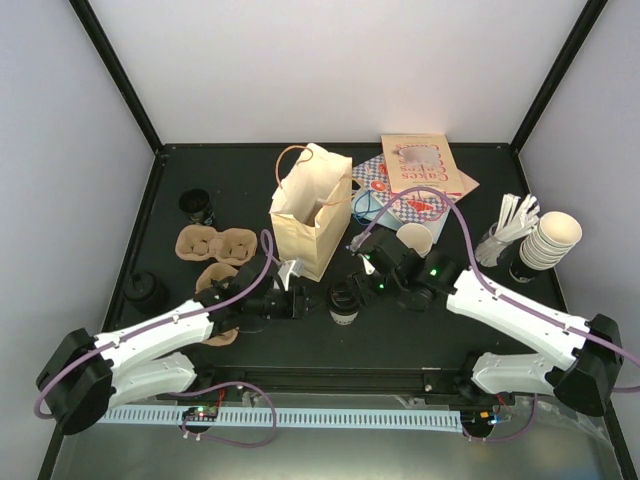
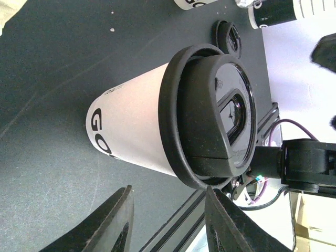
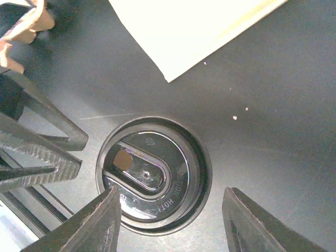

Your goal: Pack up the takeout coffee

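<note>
**Top view.** We see the takeout coffee (image 1: 343, 303) upright on the dark table (image 1: 240, 175), flanked by the two hands. The open tan paper bag (image 1: 310, 215) stands a little beyond both.

**Left wrist view.** The left gripper (image 2: 168, 226) has its fingers (image 2: 113, 226) spread apart, with nothing held between them. The cup lies just ahead of the fingertips and clear of them. Its cream wall bears black lettering, and its black lid (image 2: 210, 115) is seated on the rim.

**Right wrist view.** The right gripper (image 3: 170, 210) looks straight down on the lid. Its fingers (image 3: 105, 220) are spread wide and grip nothing. The lid sits between the two fingertips and slightly ahead of them, nearer one finger than the other. We cannot tell whether that nearer finger touches the rim. The left gripper's fingers show just outside that same finger, and a corner of the bag lies farther ahead of the fingertips.
</note>
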Action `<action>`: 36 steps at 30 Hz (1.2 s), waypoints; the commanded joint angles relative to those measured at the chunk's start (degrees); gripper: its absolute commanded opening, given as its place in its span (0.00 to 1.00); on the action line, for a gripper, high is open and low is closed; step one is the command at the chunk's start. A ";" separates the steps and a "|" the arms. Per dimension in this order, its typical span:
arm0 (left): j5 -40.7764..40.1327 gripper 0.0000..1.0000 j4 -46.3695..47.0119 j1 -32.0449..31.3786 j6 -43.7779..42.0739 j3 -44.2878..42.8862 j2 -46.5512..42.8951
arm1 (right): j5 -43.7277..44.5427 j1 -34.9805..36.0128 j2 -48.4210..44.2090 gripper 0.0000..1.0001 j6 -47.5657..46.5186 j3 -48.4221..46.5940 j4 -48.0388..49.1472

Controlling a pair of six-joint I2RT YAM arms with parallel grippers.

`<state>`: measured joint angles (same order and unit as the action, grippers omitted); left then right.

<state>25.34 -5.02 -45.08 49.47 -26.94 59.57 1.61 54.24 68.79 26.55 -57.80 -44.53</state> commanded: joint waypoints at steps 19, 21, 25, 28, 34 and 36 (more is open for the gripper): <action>-3.72 0.43 -8.95 2.04 -6.43 -3.65 -6.77 | -12.01 0.17 7.50 0.84 -41.04 -10.21 -4.94; -3.66 0.44 -9.51 2.28 -6.81 -3.67 -7.22 | -12.73 0.14 8.39 0.84 -43.50 -10.47 -6.29; -3.65 0.44 -9.79 2.80 -7.20 -3.40 -7.86 | -11.27 0.17 10.12 0.84 -46.89 -9.98 -7.70; -3.41 0.44 -9.74 2.97 -7.35 -3.30 -8.06 | -10.66 0.17 11.69 0.84 -47.73 -10.15 -8.02; -3.03 0.45 -10.74 3.27 -8.16 -3.65 -8.05 | -6.29 0.14 13.33 0.84 -47.36 -11.28 -8.42; -3.07 0.45 -10.80 3.41 -8.16 -3.65 -8.23 | -6.62 0.17 13.25 0.87 -47.38 -11.27 -8.13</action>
<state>22.50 -14.63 -42.30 42.57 -29.04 52.36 -6.57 54.26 82.59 -19.68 -67.24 -52.75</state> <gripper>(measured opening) 0.445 0.850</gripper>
